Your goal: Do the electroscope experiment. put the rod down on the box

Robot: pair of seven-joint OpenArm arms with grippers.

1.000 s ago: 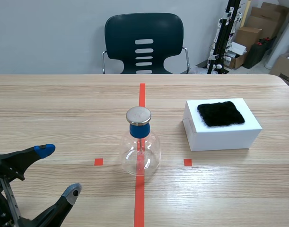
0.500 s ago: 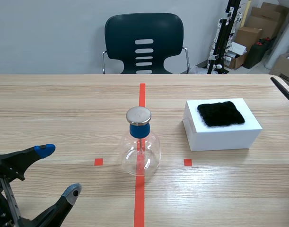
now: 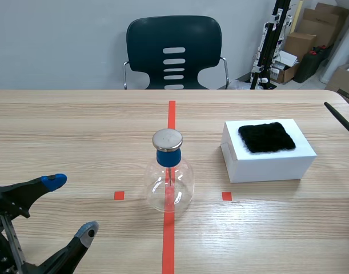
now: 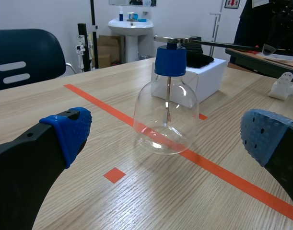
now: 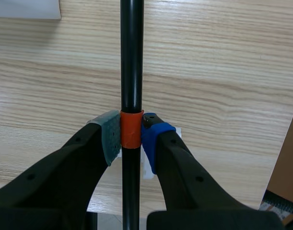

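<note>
Left fingers (image 3: pixel 53 181) spread wide, nothing btwn them, low over the desk (image 3: pixel 77 131). Electroscope flask (image 3: pixel 169 185) stands at ctr on the red line. White box (image 3: pixel 268 162) w/ black cloth (image 3: pixel 267 137) on top. Right fingers (image 5: pixel 155 139) clamp the black rod (image 5: pixel 132 57) at its orange band; rod is right of the box, not touching.

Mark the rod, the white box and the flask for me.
rod (image 5: pixel 132 57): right wrist view, black shaft.
box (image 3: pixel 268 165): scene view, front wall.
flask (image 3: pixel 183 182): scene view, glass belly.
</note>
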